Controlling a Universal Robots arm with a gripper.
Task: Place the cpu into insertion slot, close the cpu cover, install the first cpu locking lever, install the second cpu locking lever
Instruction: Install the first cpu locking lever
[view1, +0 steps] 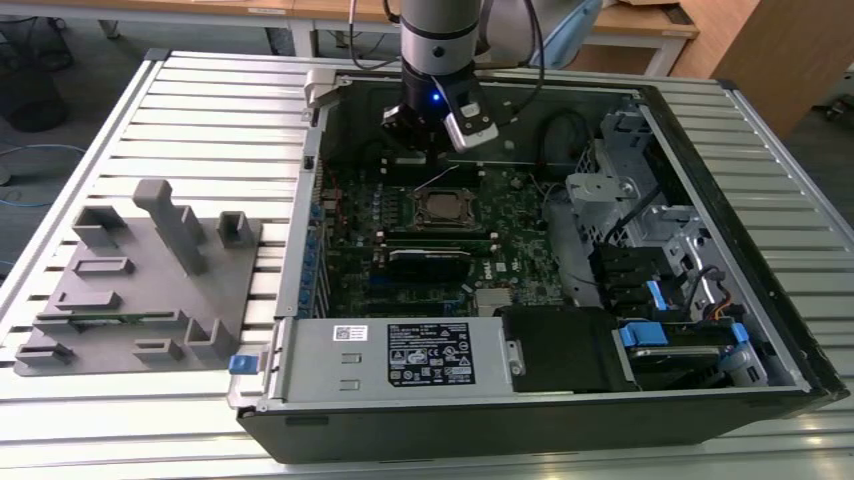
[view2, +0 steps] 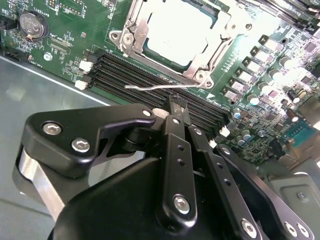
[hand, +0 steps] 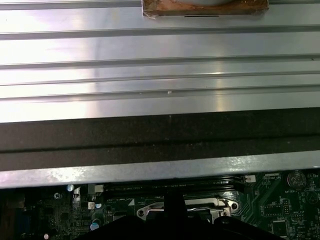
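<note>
On the table (view1: 200, 110), an open computer case (view1: 534, 425). Beside it, on the exterior view's left, a holder block (view1: 134, 290). Inside the case, flat on the bottom, the circuit board (view1: 521, 250). In the board's far half, the insertion slot (view1: 418, 215), with the cpu (view2: 175, 32) in it and the cpu cover (view2: 134, 36) down around the cpu. Along the near wall, the power supply box (view1: 400, 355). On the exterior view's right, the drive cage (view1: 654, 240). Over the board's far edge, the gripper (view1: 424, 150). Between the gripper and the insertion slot, memory slots (view2: 130, 72) and a wire lever (view2: 150, 87).
</note>
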